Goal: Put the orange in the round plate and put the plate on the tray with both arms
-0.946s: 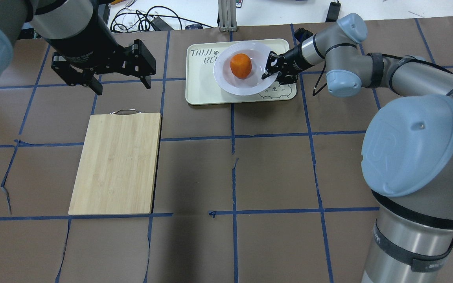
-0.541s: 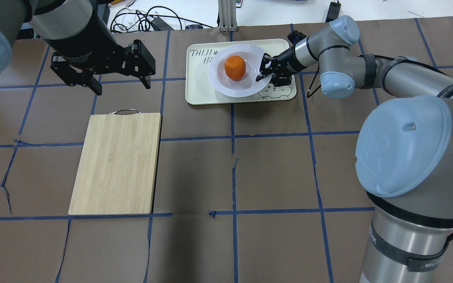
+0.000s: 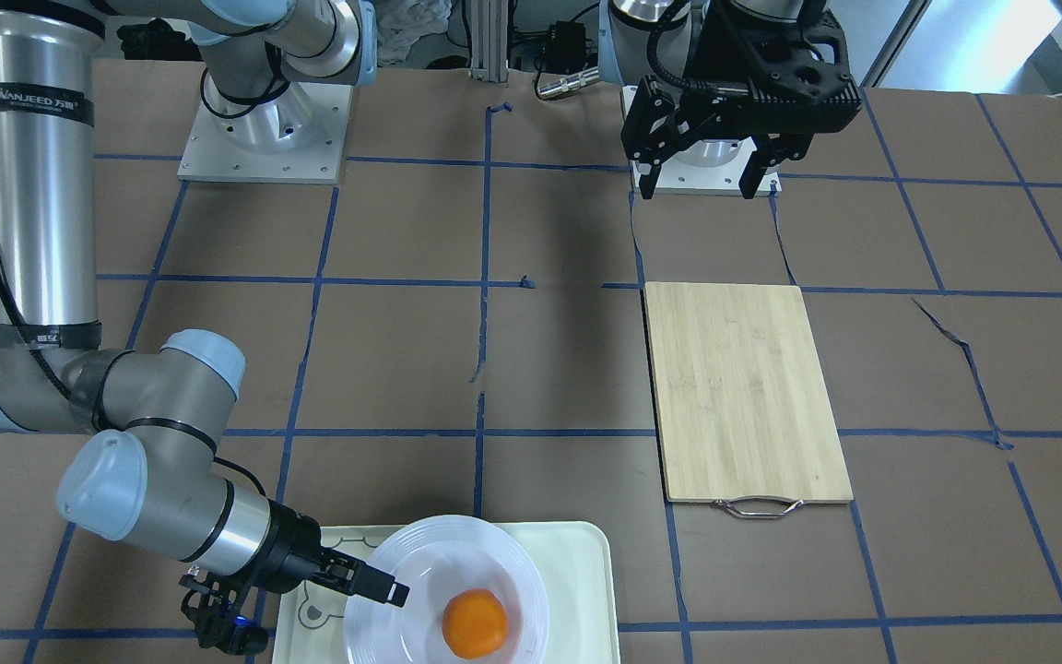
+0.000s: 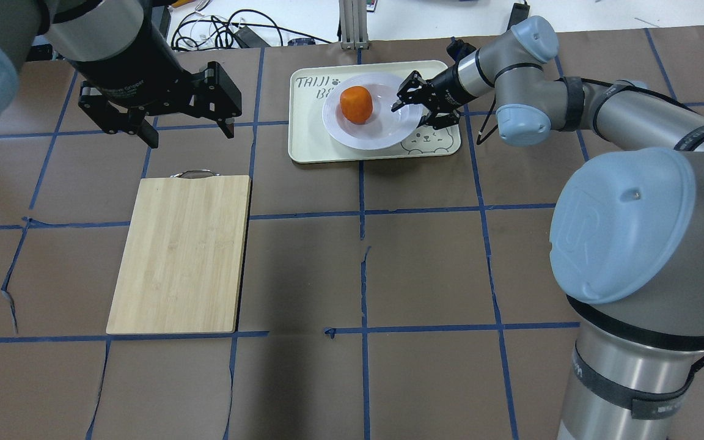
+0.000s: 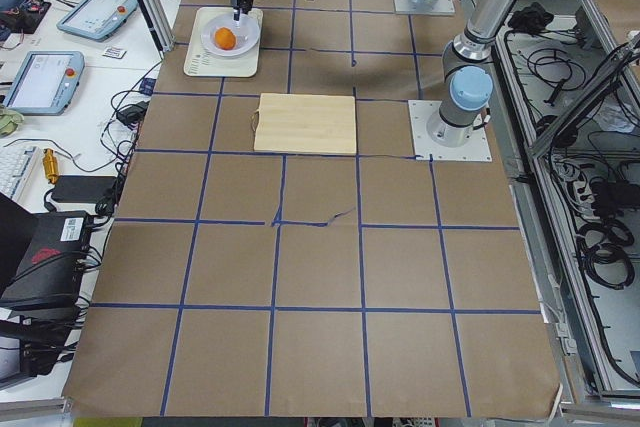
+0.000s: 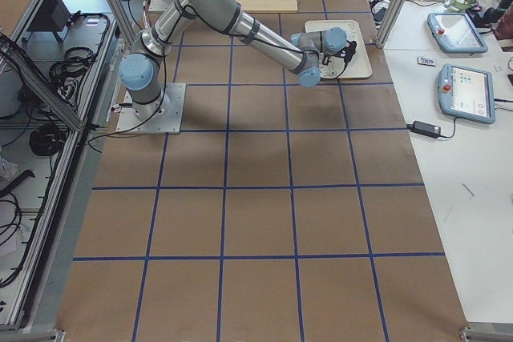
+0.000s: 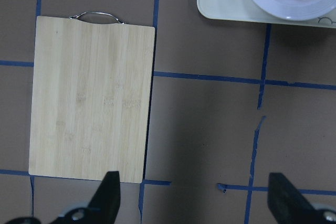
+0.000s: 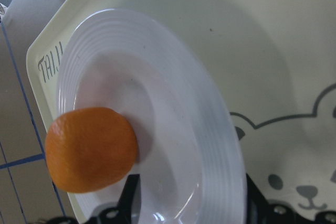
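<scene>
Overhead exterior view, from behind the robot: nearest to us is the brown paper-covered table (image 4: 425,263), crossed by blue tape lines. A bamboo cutting board (image 4: 181,253) lies flat on it. It is nearer the robot than the tray (image 4: 309,143), off toward the left arm's side and well apart from it, with its metal handle (image 4: 194,173) at the far end.

Farther on, the left gripper (image 4: 188,131) hangs in the air, about level with the tray and well apart from it. Its two black fingers are spread wide with nothing between them. Its wrist camera looks straight down on the board, with a corner of the tray at the top of the picture.

Farthest from us, the cream tray lies flat on the table. The round plate (image 4: 376,139) sits on it, covering the middle, with tray showing on both sides. Beside the plate we can read part of some dark lettering in one tray corner, and we see a bear-face drawing (image 4: 423,145) in another.

The orange (image 4: 356,104) rests in the plate's well, on the side away from the right gripper (image 4: 413,105). That gripper reaches in low over the tray's bear corner. Its jaws are parted, with one finger (image 8: 129,195) over the well and the other outside the rim. We cannot tell whether either finger touches the plate.
</scene>
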Tool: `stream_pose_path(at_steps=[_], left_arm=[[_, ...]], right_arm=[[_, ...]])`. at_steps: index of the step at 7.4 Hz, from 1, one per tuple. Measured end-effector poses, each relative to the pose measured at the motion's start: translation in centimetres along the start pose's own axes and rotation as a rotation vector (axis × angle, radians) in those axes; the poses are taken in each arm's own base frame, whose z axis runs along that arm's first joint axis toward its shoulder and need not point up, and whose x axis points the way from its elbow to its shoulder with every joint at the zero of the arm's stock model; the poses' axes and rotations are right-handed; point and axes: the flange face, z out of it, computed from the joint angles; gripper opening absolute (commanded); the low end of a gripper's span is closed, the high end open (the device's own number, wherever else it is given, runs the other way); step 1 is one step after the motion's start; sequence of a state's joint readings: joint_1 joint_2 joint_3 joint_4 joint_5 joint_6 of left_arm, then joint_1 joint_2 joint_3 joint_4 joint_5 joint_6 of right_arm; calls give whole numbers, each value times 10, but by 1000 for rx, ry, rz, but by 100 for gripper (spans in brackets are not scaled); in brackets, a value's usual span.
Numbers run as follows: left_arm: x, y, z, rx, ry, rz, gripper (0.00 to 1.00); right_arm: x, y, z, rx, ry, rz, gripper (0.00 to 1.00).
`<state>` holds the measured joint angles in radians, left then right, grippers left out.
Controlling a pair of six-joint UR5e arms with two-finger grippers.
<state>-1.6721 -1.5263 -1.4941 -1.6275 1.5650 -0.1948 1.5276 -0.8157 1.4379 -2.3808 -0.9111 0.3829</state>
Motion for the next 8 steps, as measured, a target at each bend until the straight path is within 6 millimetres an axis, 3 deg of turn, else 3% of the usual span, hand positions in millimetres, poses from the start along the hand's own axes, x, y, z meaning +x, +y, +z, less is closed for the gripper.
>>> stream_pose_path(at_steps=[2, 5, 6, 8], left_arm=[[0, 0, 0, 0, 0, -1, 100], [-1, 0, 0, 0, 1, -2, 100], [-1, 0, 0, 0, 1, -2, 100], [-1, 0, 0, 0, 0, -1, 100]], right_arm=[[0, -18, -16, 29, 146, -112, 100], [-36, -41, -83, -12, 395, -177, 100], [-52, -35, -108, -30, 467, -191, 100], [-85, 6, -149, -62, 552, -231, 100]])
